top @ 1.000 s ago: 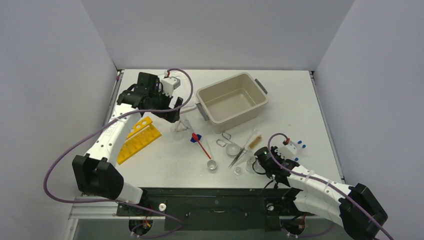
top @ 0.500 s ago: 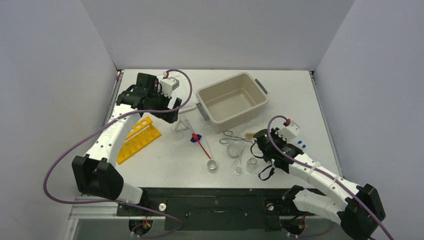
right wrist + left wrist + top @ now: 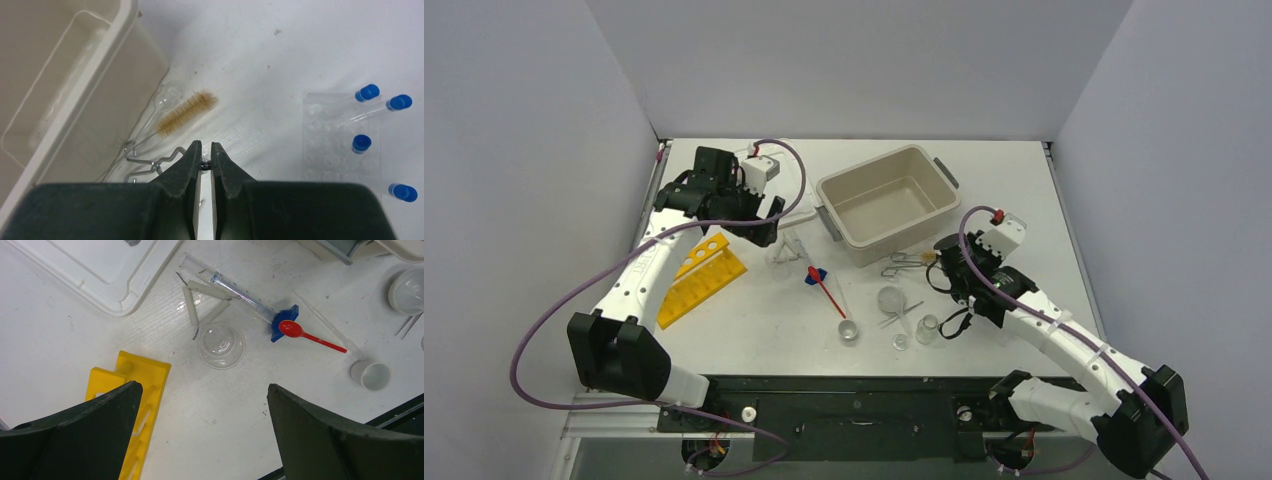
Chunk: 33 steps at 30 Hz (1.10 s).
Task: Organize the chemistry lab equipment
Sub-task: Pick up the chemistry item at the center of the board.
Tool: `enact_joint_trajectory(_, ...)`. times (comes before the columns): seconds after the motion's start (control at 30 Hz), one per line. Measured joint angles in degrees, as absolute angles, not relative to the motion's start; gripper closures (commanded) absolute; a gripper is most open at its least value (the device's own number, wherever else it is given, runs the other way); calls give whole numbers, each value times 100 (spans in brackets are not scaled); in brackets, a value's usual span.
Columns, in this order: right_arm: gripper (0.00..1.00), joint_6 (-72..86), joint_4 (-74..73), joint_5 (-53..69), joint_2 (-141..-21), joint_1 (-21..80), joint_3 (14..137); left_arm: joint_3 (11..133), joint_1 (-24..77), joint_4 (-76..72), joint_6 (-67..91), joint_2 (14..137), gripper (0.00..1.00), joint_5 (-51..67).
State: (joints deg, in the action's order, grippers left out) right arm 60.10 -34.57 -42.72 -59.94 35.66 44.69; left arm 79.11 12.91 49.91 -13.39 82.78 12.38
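Right gripper: jaws almost together, pinched on a thin wire part of the metal tongs. The rest of the tongs trails off to the left of the fingers, low and close in. Cannot tell whether they hang free or drag on the table.

Just ahead of the fingertips, slightly left: the brush. Its wire stem runs back toward the tongs' loops. Touching or tangled, cannot tell.

Farther left and ahead: wall of the beige tub, close beside the brush stem. Well off to the right of the jaws: clear tray of blue-capped vials, out of the way.

Judgement: the step in hand is carrying the tongs to the tub.
- The grip sits at one end on thin wire, so the load may swivel.
- Lift before swinging left, so the trailing end passes over the rim instead of striking the wall.
- Watch the brush. If it snags on the rim, pause rather than pull.
- Open only once the whole length is over the tub's inside.

Left gripper: spread wide, holding nothing, hovering.
- Straight ahead of it: the glass dish.
- By the finger on the left of its wrist view: the yellow rack.
- Beyond the dish: graduated cylinder and red spatula.
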Motion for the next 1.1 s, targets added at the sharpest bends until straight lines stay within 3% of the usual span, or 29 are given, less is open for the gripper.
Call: enact_joint_trajectory(1.1,100,4088,-3763,-2742,-7070,3874,7083,7867,1253,4947,-1398,8278,3,1219)
